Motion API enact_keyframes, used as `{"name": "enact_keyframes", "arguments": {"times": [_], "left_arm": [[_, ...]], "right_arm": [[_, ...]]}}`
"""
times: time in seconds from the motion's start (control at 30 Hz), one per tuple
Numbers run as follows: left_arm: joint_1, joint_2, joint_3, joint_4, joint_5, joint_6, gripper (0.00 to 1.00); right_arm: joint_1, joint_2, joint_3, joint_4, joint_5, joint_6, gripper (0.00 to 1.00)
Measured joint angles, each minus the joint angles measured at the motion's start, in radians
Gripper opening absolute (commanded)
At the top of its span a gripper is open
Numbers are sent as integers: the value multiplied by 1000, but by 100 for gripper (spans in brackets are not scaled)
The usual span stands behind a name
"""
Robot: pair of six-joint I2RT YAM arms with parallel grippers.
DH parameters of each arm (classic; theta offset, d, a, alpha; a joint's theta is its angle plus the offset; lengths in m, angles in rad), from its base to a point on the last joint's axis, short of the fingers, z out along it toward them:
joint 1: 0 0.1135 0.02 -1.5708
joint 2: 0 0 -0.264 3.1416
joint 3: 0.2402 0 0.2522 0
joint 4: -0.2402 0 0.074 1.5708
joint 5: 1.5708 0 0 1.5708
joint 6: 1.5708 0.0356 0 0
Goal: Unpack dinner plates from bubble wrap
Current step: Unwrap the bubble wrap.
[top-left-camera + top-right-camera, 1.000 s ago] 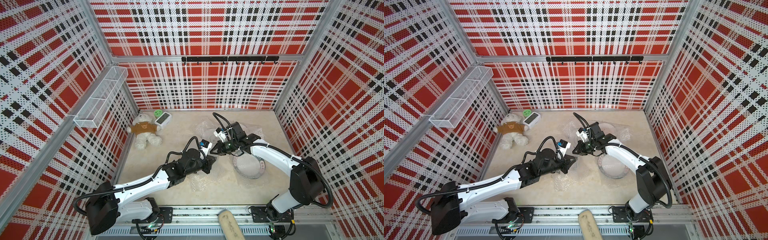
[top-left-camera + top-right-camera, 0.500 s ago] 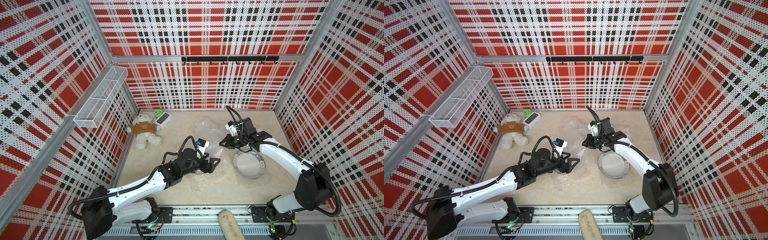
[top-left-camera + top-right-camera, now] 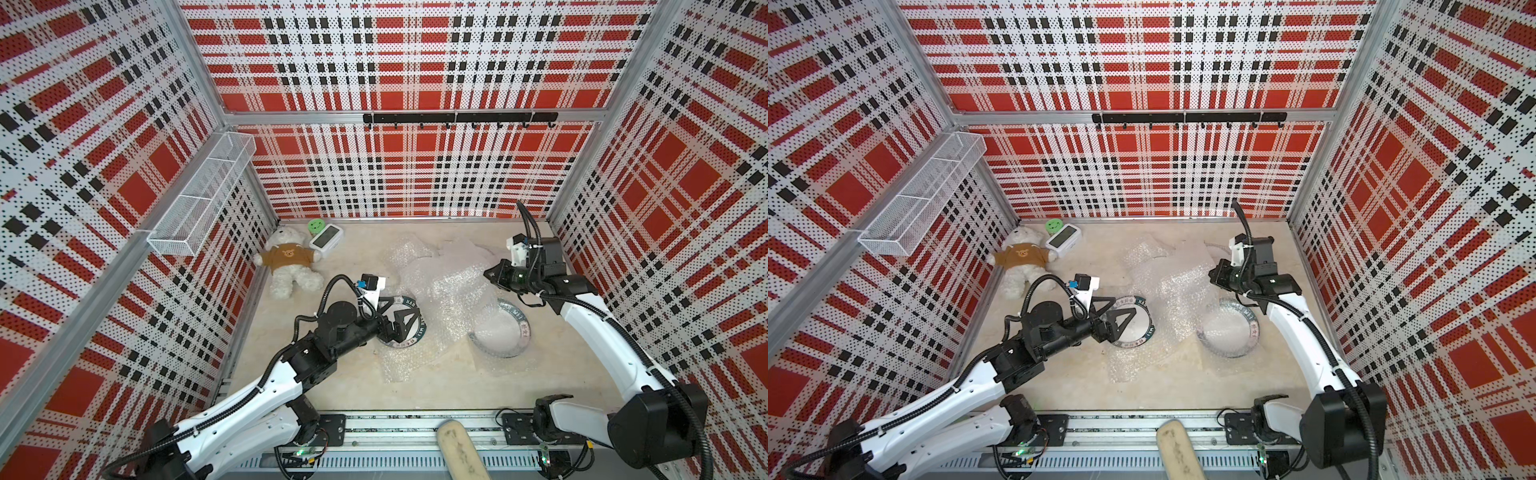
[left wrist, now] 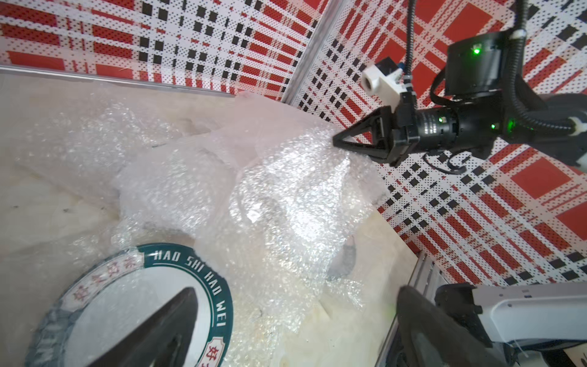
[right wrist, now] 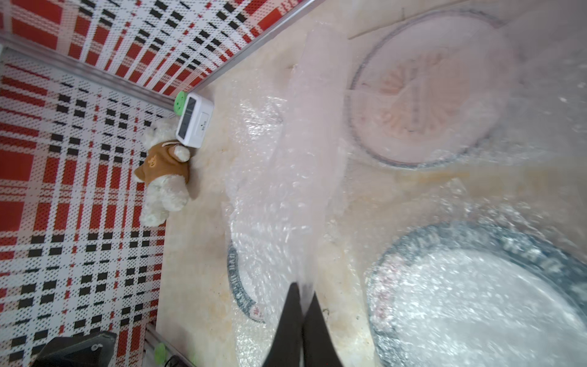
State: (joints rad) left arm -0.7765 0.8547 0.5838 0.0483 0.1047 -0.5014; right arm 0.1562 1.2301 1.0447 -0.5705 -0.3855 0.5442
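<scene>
Here, right tool [image 3: 489, 275] tight on bubble wrap [image 3: 451, 289].

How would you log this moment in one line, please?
left tool: open over left plate | right tool: shut on wrap | right plate: partly covered

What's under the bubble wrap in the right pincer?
A dark-rimmed plate shows through the bubble wrap held by the right pincer; folds hide part of its rim. Farther back a pinkish-marked plate lies under wrap, perhaps another sheet.
</scene>
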Motion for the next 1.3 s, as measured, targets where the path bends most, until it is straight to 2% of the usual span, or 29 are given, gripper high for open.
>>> {"name": "enact_keyframes", "arguments": {"times": [0.4,0.83,1.07,1.23,1.3], "left_arm": [[14,137,37,-137,-3,8,97],[-45,242,89,-235,-55,42,100],[-47,339,138,-288,-77,60,98],[-85,420,191,-341,-128,71,96],[-110,444,206,-363,-151,75,95]], "right_arm": [[-201,-31,-81,-29,21,2,0],[-356,-33,-129,-23,16,10,0],[-377,-47,-161,-45,10,26,0],[-377,-99,-161,-55,20,29,0],[-377,-97,-166,-44,22,32,11]]}}
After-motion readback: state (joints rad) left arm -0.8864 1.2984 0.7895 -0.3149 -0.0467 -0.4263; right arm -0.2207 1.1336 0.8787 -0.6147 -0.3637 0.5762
